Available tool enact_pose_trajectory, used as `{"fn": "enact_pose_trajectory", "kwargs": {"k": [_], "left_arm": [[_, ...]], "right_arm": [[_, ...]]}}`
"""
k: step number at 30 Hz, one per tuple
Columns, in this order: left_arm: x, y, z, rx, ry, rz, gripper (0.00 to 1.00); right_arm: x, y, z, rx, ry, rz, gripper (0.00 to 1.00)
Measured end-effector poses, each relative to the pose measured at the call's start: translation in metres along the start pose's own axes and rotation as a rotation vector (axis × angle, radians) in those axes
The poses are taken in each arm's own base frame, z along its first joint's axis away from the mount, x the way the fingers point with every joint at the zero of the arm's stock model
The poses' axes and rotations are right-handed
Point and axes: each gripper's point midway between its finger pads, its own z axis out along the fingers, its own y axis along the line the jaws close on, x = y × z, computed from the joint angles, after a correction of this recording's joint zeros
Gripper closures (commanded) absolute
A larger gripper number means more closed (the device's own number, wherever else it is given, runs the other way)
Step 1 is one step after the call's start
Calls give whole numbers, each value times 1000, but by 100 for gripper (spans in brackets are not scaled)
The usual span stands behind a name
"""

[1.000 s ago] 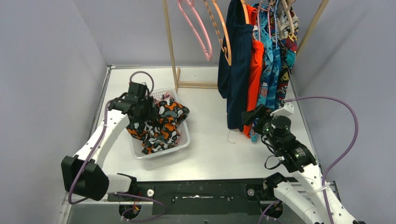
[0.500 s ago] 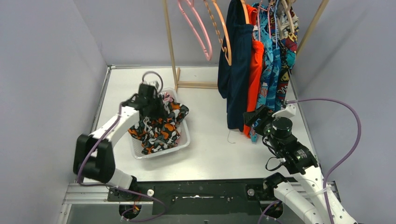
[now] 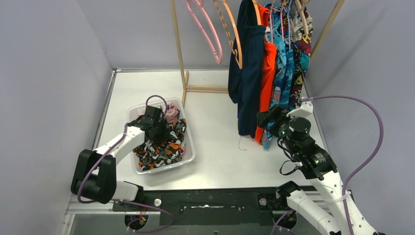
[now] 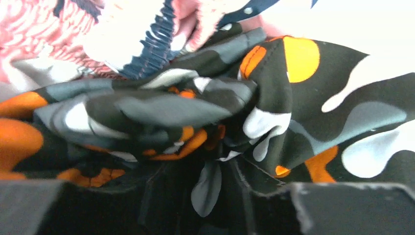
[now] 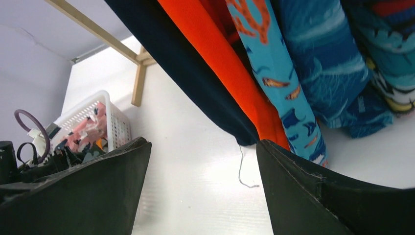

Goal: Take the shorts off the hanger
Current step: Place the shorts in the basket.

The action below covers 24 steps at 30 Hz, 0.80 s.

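I see left pincer (image 3: 159, 128) buried in black orange-white printed fabric shorts (image 4: 303, 98) inside white plastic basket (image 3: 137, 108); cannot tell its grip. Right pincer (image 5: 201, 144) gapes empty near hanging plain navy fabric shorts (image 5: 195, 73).

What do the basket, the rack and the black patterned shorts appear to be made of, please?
The basket: likely white plastic, slightly glossy, moulded lattice walls. The rack: probably wood, pale, matte, square-cut bars. The black patterned shorts: soft matte fabric, perhaps synthetic, creasing in folds with a stitched seam.

Bundled shorts (image 3: 164, 144) in basket (image 3: 191, 143) left; hanging shorts (image 3: 247, 73) on rack (image 3: 178, 44) behind right
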Motion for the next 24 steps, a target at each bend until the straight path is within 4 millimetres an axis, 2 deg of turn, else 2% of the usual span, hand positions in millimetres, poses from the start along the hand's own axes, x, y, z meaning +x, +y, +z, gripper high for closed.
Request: {"fn": "enact_pose_trajectory", "kwargs": {"k": [4, 11, 15, 17, 19, 21, 24], "left_arm": [[-14, 0, -27, -14, -52, 46, 56], [-71, -10, -95, -2, -279, 67, 45], [-85, 6, -115, -57, -362, 22, 42], [-88, 25, -111, -90, -370, -33, 42], [-79, 44, -98, -114, -335, -83, 43], [-61, 69, -75, -145, -256, -146, 49], [-31, 76, -44, -142, -112, -167, 50]], "right_arm": [[-28, 16, -5, -34, -49, -63, 18], [-70, 37, -14, -70, -121, -170, 18], [-93, 53, -11, -81, -147, -212, 18], [-103, 62, -5, -83, -150, -227, 17], [-110, 70, 1, -87, -150, -238, 17], [-111, 75, 13, -86, -138, -251, 17], [-100, 75, 30, -72, -90, -277, 16]]}}
